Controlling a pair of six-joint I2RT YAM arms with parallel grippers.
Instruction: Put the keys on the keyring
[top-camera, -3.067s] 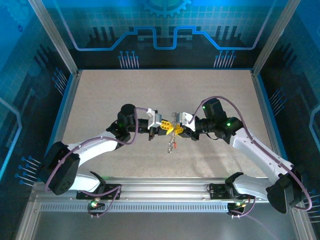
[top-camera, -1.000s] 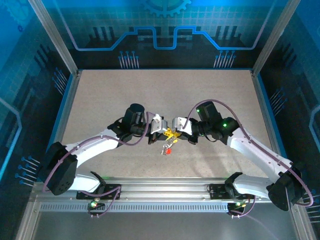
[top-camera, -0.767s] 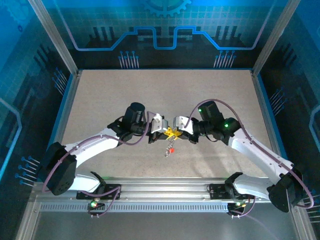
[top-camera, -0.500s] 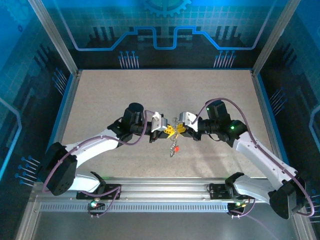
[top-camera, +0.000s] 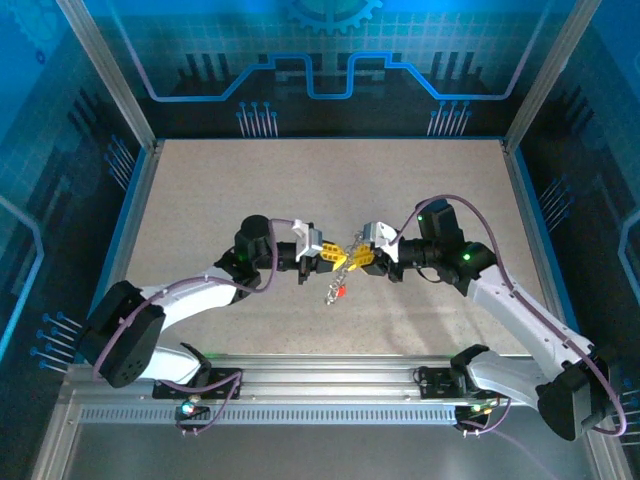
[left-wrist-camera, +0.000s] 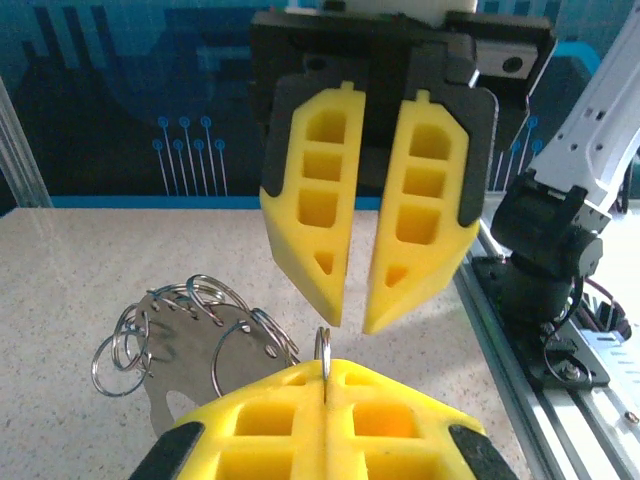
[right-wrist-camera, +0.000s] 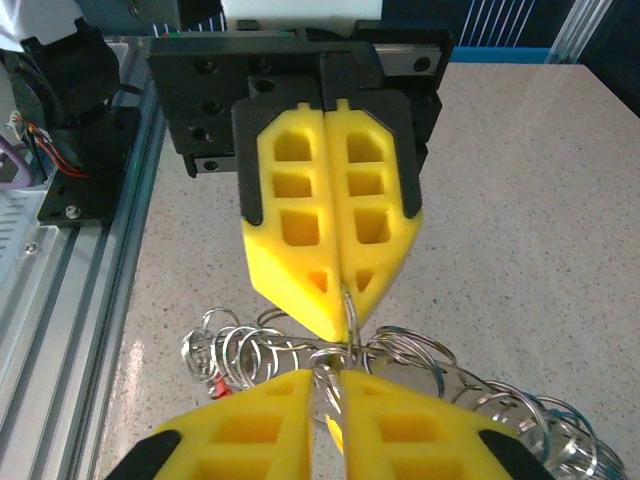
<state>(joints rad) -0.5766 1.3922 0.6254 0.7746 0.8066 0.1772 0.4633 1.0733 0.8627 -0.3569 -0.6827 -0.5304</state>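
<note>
Your left gripper (right-wrist-camera: 345, 300) is clenched on the thin silver keyring (left-wrist-camera: 322, 348), held above the table (top-camera: 300, 190), and the red-headed key (top-camera: 340, 291) dangles below it. Your right gripper (left-wrist-camera: 352, 322) stands slightly parted just off the ring. Hold the ring steady, approach edge-on and close gently. No writing is legible.

Keyring (left-wrist-camera: 322, 346): thin bright metal, polished, glinting. Finger pads (left-wrist-camera: 282, 230): matt yellow plastic, smooth, moulded pockets. Table (top-camera: 250, 190): speckled, matt, fine-grained. Rail (top-camera: 330, 385): brushed metal.
</note>
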